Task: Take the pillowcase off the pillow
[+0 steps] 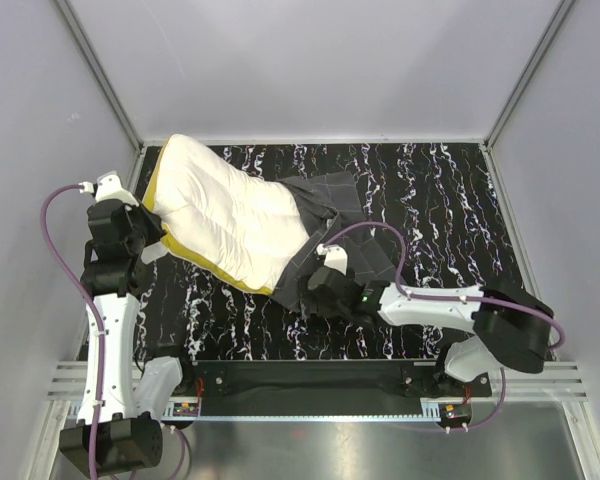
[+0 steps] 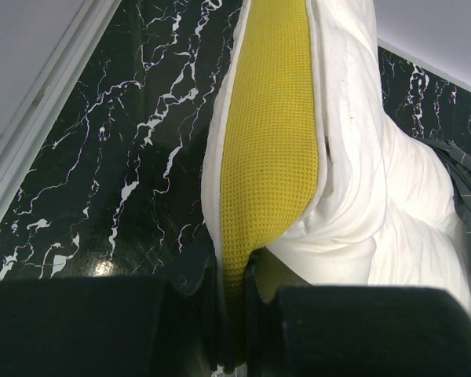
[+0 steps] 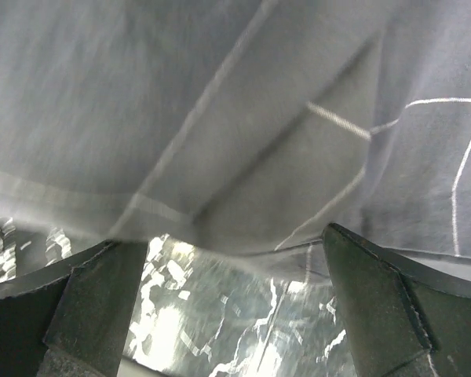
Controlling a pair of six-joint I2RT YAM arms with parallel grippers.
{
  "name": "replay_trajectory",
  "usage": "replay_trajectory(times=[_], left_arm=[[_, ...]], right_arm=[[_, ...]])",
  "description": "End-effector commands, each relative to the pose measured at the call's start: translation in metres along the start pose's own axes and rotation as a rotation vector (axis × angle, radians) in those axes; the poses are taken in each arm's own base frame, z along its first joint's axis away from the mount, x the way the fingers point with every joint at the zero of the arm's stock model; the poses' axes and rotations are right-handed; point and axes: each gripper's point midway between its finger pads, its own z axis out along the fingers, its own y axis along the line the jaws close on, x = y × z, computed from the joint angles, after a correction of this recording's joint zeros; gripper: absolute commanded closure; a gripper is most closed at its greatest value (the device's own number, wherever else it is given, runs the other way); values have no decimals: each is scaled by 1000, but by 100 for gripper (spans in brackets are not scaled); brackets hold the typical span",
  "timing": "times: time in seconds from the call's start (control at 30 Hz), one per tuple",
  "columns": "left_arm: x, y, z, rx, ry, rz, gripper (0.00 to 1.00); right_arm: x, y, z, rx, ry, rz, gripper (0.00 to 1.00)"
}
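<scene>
The pillow point(image 1: 235, 218) lies mostly outside the pillowcase point(image 1: 332, 200).

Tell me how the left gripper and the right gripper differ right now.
The left gripper is shut on the yellow edge of the pillow; the right gripper is open, fingers spread. The left gripper sits at the pillow's bare end, the right gripper at the pillowcase bunched on the other end. Only the right one is low over the marble table.

White arms point(image 1: 115, 330), black joints point(image 1: 117, 243), purple cables point(image 1: 46, 222).
</scene>
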Motion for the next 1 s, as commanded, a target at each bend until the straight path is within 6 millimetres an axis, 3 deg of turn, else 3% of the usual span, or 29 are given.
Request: replay_trajectory(times=[0.0, 0.23, 0.27, 0.33, 0.37, 0.43, 0.57, 0.7, 0.83, 0.9, 0.97], left_arm=[[-41, -6, -4, 24, -164, 11, 100], [-41, -6, -4, 23, -166, 10, 100], [-41, -6, -4, 24, -164, 12, 100], [-41, -6, -4, 25, -165, 11, 100], [-41, -6, -4, 25, -165, 11, 100], [-42, -7, -5, 26, -168, 11, 100], [-50, -8, -7, 26, -179, 8, 100], [-64, -5, -12, 8, -201, -9, 100], [-70, -4, -9, 55, -195, -71, 100], [-72, -7, -7, 101, -190, -114, 100], [-74, 1, -4, 104, -186, -154, 100]], right_arm=[[-12, -2, 12, 90, -38, -16, 0], [9, -5, 33, 164, 2, -19, 4], [5, -6, 33, 180, -14, -3, 25], [4, -11, 30, 211, -16, -2, 47], [1, -13, 29, 229, -28, -3, 77], [-5, -18, 22, 268, -28, -16, 100], [-25, -27, -1, 328, -76, -21, 100], [-55, -43, -42, 370, -164, -2, 100], [-93, -78, -91, 413, -250, 48, 99], [-109, -109, -103, 462, -269, 76, 99], [-124, -125, -120, 458, -313, 95, 98]])
